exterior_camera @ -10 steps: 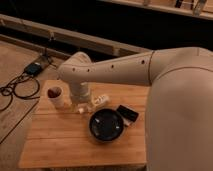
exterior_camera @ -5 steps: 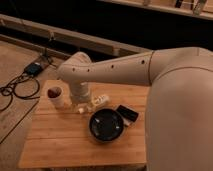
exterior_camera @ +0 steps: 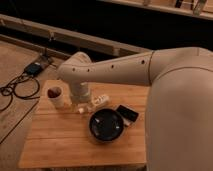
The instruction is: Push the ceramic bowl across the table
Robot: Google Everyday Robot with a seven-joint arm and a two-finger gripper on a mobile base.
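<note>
The glossy black ceramic bowl [exterior_camera: 106, 125] sits on the light wooden plank table [exterior_camera: 60, 145], right of centre. My cream arm reaches from the right across the table's far side and bends down. The gripper [exterior_camera: 91, 105] hangs just behind the bowl's far-left rim, well above the tabletop. It holds nothing that I can see.
A small white cup [exterior_camera: 55, 96] with dark contents stands at the table's far left. A small black block [exterior_camera: 127, 113] lies just right of the bowl. Cables and a dark device [exterior_camera: 32, 69] lie on the floor to the left.
</note>
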